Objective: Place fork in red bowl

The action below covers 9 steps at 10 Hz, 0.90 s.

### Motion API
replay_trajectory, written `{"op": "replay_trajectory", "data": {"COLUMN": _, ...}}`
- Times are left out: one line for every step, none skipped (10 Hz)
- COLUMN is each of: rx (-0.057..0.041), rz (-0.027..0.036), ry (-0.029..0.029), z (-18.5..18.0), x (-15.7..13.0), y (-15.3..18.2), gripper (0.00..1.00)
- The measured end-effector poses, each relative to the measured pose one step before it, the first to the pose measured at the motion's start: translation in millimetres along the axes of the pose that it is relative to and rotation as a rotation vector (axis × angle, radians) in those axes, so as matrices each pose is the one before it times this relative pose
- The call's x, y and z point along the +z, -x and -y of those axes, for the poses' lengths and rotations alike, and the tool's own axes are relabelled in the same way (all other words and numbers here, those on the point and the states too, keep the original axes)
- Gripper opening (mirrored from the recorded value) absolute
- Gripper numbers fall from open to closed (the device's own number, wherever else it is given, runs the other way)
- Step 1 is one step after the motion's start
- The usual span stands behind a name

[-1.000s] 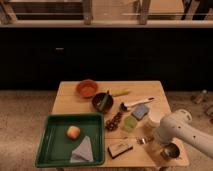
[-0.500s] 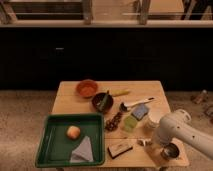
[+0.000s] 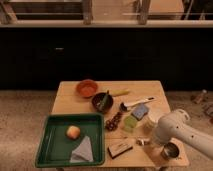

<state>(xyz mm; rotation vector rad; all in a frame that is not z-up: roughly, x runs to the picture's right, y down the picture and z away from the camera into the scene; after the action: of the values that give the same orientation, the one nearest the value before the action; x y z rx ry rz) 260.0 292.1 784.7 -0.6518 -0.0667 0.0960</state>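
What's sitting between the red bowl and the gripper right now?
In the camera view, the dark bowl and grapes lie between the red bowl and the gripper, which is low on the right.

Right of the green tray [image 3: 54, 146], the pincer [image 3: 143, 141] sits mostly hidden beneath the white arm [image 3: 172, 129], which the picture's right edge cuts off.

red bowl [image 3: 87, 88], gripper [image 3: 143, 141] over table [image 3: 150, 90] front-right
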Motion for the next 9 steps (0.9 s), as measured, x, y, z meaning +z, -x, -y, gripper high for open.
{"op": "replay_trajectory", "data": {"rx": -0.01676, "rz": 0.0026, "ry": -0.00475, "z": 2.27, "x": -0.34, "y": 6.71, "gripper": 0.0}}
{"op": "replay_trajectory", "data": {"rx": -0.0133, "rz": -0.0004, "ry": -0.00674, "z": 2.58, "x": -1.35, "y": 0.88, "gripper": 0.0}}
{"op": "replay_trajectory", "data": {"rx": -0.01414, "rz": -0.00263, "ry": -0.00872, "z": 3.16, "x": -2.06, "y": -1.96, "gripper": 0.0}}
{"op": "replay_trajectory", "data": {"rx": -0.0058, "rz": -0.00015, "ry": -0.00527, "z": 2.05, "x": -1.64, "y": -1.12, "gripper": 0.0}}
{"op": "replay_trajectory", "data": {"rx": -0.00465, "rz": -0.00075, "ry": -0.00536, "z": 2.63, "x": -1.97, "y": -1.42, "gripper": 0.0}}
{"op": "replay_trajectory", "data": {"rx": -0.00541, "rz": -0.00109, "ry": -0.00515, "z": 3.3, "x": -2.14, "y": -1.27, "gripper": 0.0}}
{"op": "replay_trajectory", "data": {"rx": -0.00303, "rz": -0.00217, "ry": -0.00354, "z": 2.26, "x": -2.03, "y": -2.02, "gripper": 0.0}}
{"op": "replay_trajectory", "data": {"rx": -0.0011, "rz": -0.00178, "ry": -0.00245, "z": 1.4, "x": -1.76, "y": -2.15, "gripper": 0.0}}
{"op": "replay_trajectory", "data": {"rx": -0.00167, "rz": -0.00404, "ry": -0.00347, "z": 1.89, "x": -3.29, "y": -3.55, "gripper": 0.0}}
